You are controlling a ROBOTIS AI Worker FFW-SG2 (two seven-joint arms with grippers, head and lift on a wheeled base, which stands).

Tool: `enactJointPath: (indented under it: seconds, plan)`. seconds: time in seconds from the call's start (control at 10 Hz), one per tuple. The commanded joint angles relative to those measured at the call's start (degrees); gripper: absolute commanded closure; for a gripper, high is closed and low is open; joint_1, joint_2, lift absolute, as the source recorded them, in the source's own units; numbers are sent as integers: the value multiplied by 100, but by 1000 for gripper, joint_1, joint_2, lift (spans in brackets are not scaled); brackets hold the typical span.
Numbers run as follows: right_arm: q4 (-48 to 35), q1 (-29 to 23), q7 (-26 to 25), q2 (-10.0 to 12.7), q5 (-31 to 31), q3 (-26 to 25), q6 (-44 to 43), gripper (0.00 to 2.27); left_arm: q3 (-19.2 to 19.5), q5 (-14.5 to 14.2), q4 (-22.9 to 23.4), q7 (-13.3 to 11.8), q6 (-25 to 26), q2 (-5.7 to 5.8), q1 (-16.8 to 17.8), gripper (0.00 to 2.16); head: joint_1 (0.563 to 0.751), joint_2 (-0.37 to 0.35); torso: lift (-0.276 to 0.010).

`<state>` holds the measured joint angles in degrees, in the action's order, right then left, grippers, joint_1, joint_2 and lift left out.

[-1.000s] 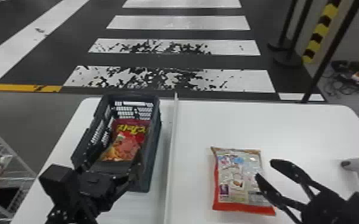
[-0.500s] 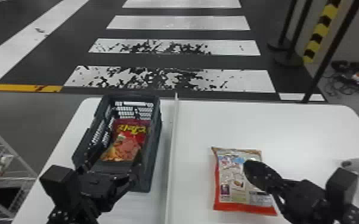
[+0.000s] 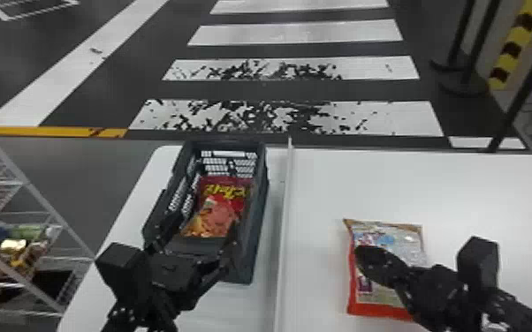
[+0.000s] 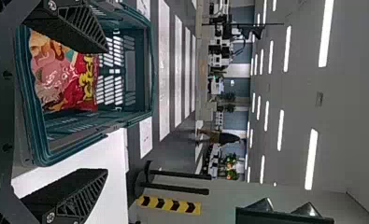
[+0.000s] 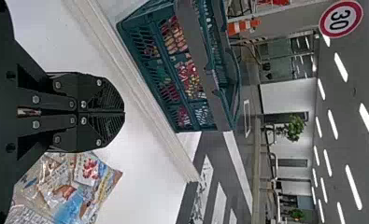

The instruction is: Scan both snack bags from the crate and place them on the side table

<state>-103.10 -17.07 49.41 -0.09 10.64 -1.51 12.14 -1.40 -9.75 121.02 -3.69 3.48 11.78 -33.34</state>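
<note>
White table [image 3: 366, 190] — right gripper [image 5: 124, 112] closed, left gripper [image 4: 107, 110] open. Left should straddle the bag [image 3: 225, 209] in the crate [image 3: 259, 207] before squeezing.

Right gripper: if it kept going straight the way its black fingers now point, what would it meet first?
The right gripper would probably come first to the long white raised divider. Its height is unclear; if it passes above, the dark teal plastic crate's near side looks next.
</note>
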Motion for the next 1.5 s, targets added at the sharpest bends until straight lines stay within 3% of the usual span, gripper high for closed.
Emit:
enactJointPath:
  seconds: [0.0,0.6,1.4]
  plan:
    - [272,142,-2,14,131,107,12,2162,9,0,-9,0,0,0,-15,87,695,160,-98]
    - [756,406,-37,14,509,10,-93,2162,17,0,-9,-9,17,0,3,87,695,160,-98]
    - [1151,634,7,14,834,-702,-322,2162,0,-27,-61,-18,17,0,64,87,695,88,-98]
